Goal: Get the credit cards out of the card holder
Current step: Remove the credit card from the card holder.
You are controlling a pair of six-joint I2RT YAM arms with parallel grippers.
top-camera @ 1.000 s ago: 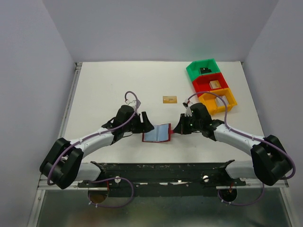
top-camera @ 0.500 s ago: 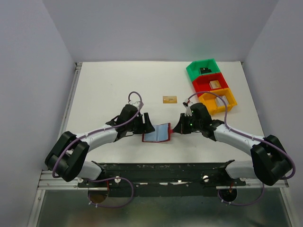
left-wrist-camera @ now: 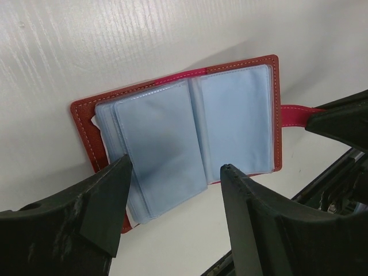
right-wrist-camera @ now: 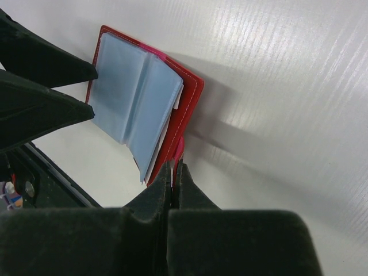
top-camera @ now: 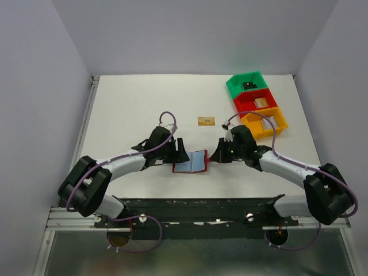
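Card holder (top-camera: 190,161) lies open on the table (top-camera: 132,103).

Card holder (left-wrist-camera: 236,115) corner behind left claw (left-wrist-camera: 173,169)

The card holder (left-wrist-camera: 83,123) is stitched red leather-like material with smooth, translucent blue plastic sleeves (left-wrist-camera: 236,121).

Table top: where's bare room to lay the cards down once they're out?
Widest bare stretch: the far-left table, from its left edge to the gold card. A smaller patch lies between that card and the card holder. Crowded: the bins far right, and beside the holder, where the left gripper and right gripper flank it.
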